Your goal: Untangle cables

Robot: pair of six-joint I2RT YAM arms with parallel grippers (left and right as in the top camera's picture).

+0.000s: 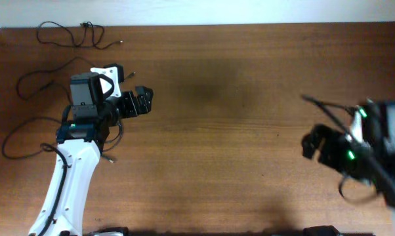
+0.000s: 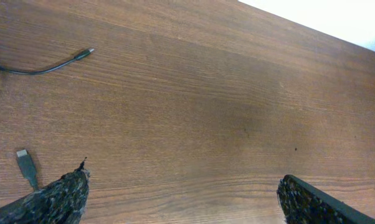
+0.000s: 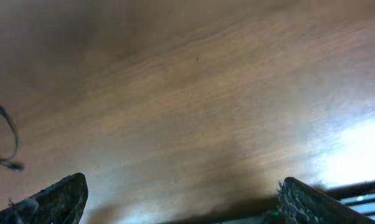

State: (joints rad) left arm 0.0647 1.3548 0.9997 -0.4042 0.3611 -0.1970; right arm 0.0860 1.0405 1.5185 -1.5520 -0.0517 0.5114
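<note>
table [image 1: 237, 131]: brown wood | on it: 3 thin black cables [image 2: 35, 72] | loose wavy strands, left end

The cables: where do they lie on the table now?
Overhead view: the cables lie loose at the table's left end, along its top edge and beside the left arm, outside the open left gripper.

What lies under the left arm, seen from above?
A thin cable runs in beneath the left arm, and a plug end shows beside it. Its path underneath is covered.
</note>
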